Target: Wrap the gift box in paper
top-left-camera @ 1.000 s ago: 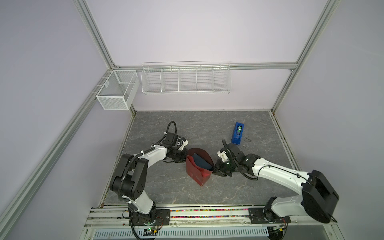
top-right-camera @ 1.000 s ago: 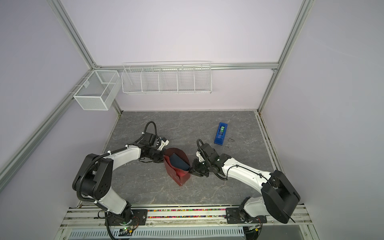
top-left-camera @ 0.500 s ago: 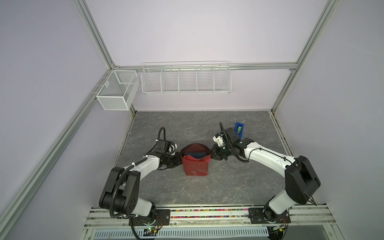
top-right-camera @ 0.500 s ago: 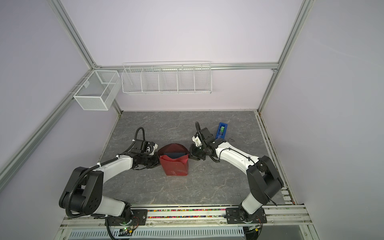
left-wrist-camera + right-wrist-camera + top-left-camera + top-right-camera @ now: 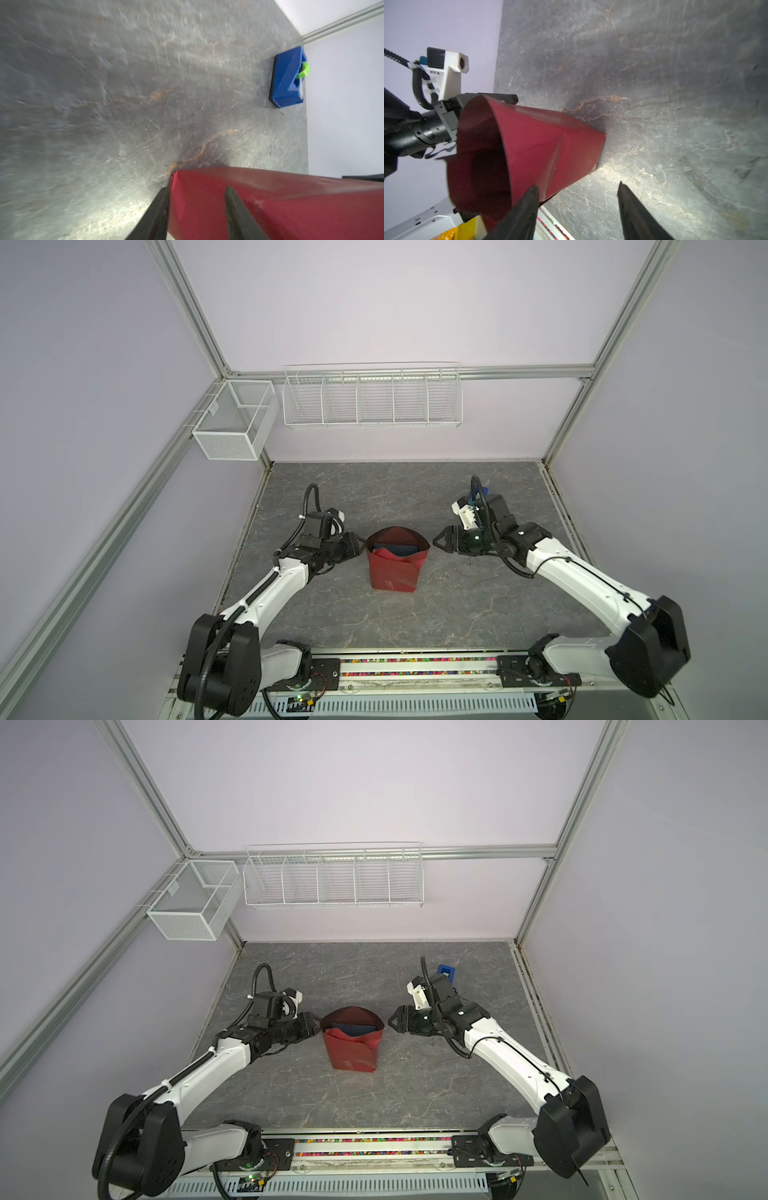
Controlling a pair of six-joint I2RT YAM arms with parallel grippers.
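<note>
Dark navy cardboard gift box (image 5: 395,549) inside cupped red-maroon wrapping paper (image 5: 392,574), left gripper (image 5: 360,546) parted, touching it, right gripper (image 5: 437,540) parted nearby

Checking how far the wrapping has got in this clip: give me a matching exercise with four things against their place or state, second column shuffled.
Things:
1. gift box
2. paper
3. tape dispenser
4. right gripper

Place or state:
A. open, clear of the paper, to its right
B. stands upright as an open-topped sleeve
C. on the table, toward its far right
D. inside the paper, only its dark top showing

Pairs: 1-D, 2-B, 3-C, 4-A
</note>
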